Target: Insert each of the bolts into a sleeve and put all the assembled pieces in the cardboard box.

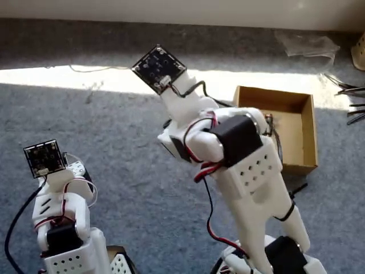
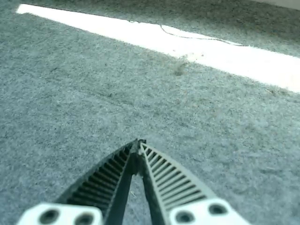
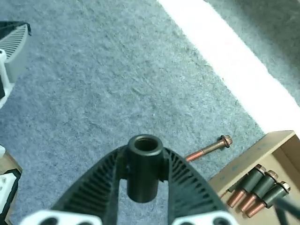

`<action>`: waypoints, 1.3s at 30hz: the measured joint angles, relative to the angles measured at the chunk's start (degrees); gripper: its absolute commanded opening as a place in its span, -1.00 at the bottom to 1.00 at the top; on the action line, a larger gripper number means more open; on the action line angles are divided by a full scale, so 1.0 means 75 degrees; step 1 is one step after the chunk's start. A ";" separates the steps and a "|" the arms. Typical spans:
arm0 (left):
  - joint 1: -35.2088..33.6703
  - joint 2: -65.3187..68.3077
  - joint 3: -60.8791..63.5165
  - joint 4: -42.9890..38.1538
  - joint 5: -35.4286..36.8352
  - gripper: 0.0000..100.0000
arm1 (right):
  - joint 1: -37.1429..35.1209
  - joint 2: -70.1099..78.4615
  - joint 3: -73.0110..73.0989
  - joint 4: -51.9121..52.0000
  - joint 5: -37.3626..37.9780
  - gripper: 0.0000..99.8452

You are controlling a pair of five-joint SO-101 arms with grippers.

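- Near left, the left arm [image 1: 63, 217] is low over the grey surface [image 2: 93, 84]. The left gripper [image 2: 139, 143] has its fingers pressed together at the tips with nothing between them. It appears to be idle rather than working.
- Further in, towards the middle, the right gripper [image 3: 144, 157] has its fingers pinching a dark sleeve [image 3: 143, 176] around the middle. The sleeve is held clear of the surface with its open bore exposed at the free end. This is probably so that a bolt can be slid in while the sleeve is kept steady.
- Beyond the sleeve, one loose copper-coloured bolt [image 3: 208, 148] lies flat on the surface, just beside a corner of the cardboard box [image 3: 262, 145] but outside it. It looks like the partner for the held sleeve. The empty left gripper seems the natural one to fetch it.
- Far right, the open-topped box holds three assembled pieces [image 3: 257, 185] lying side by side against one wall. Each is a dark sleeve with a copper bolt through it. Most of the task therefore appears done.
- Farthest away, a bright strip of sunlight [image 1: 68, 77] crosses the surface.
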 measured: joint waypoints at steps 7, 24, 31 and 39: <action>0.0000 0.0023 0.0293 -0.0340 -0.0012 -0.96 | 0.0000 -0.1032 0.0000 0.0504 0.0000 -0.99; 0.0399 0.0023 0.0293 -0.0352 -0.0832 -0.96 | 0.0000 -0.5591 0.4677 -0.0785 0.0000 -0.99; 0.1219 0.0023 0.0293 -0.0352 -0.1676 -0.96 | 0.0785 -0.7185 0.6822 -0.1805 0.0012 -0.99; 0.2239 0.0023 -0.0246 -0.0023 -0.1864 -0.96 | 0.1289 -0.8428 0.8721 -0.2930 -0.0668 -0.99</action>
